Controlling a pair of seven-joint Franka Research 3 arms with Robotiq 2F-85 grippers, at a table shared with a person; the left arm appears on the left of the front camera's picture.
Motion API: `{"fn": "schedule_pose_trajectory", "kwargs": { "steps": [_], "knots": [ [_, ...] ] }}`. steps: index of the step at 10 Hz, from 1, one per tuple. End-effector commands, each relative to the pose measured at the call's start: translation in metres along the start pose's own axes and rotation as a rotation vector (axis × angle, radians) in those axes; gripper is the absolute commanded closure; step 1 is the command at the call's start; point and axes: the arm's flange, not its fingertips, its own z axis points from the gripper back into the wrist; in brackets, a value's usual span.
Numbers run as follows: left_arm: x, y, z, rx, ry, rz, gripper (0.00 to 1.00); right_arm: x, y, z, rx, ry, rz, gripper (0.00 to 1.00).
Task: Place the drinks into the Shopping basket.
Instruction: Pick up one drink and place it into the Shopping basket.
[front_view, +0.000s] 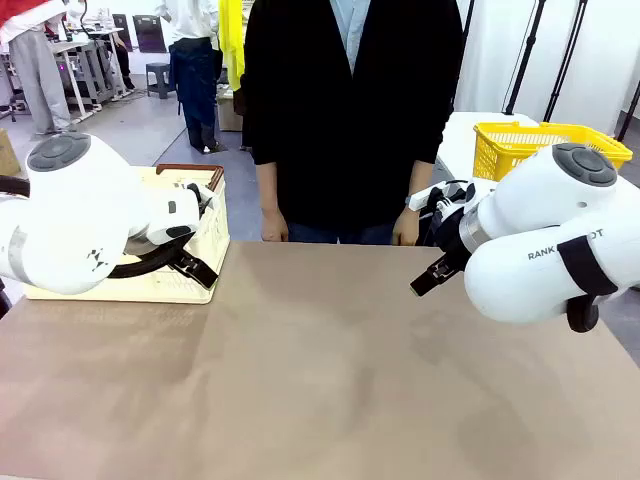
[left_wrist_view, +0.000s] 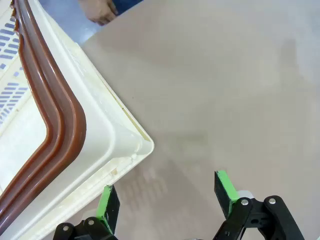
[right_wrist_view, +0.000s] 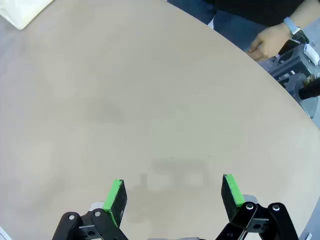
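The drinks are out of view. The cream-white Shopping basket (front_view: 205, 235) with its brown rim stands at the table's far left, partly behind my left arm. Its near corner (left_wrist_view: 115, 135) lies just ahead and to the left of my left gripper (left_wrist_view: 167, 200), which hovers open over bare table with nothing between its green pads. My right gripper (right_wrist_view: 172, 197) is also open and empty above the tan tabletop. In the front view, it (front_view: 430, 278) hangs near the far right edge.
A person stands at the far side, with one hand (front_view: 273, 228) and the other hand (front_view: 407, 228) at the table edge. A yellow mesh basket (front_view: 545, 145) sits on a white table behind my right arm. The tan tabletop (front_view: 320, 370) spreads between the arms.
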Motion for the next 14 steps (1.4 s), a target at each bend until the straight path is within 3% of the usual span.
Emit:
{"fn": "schedule_pose_trajectory", "kwargs": {
  "steps": [1,14],
  "knots": [
    [0.0,0.0,0.0001,0.0,0.0,0.0,0.0,0.0,0.0,0.0,0.0,0.0,0.0,0.0],
    [0.0,0.0,0.0001,0.0,0.0,0.0,0.0,0.0,0.0,0.0,0.0,0.0,0.0,0.0]
  ]
}}
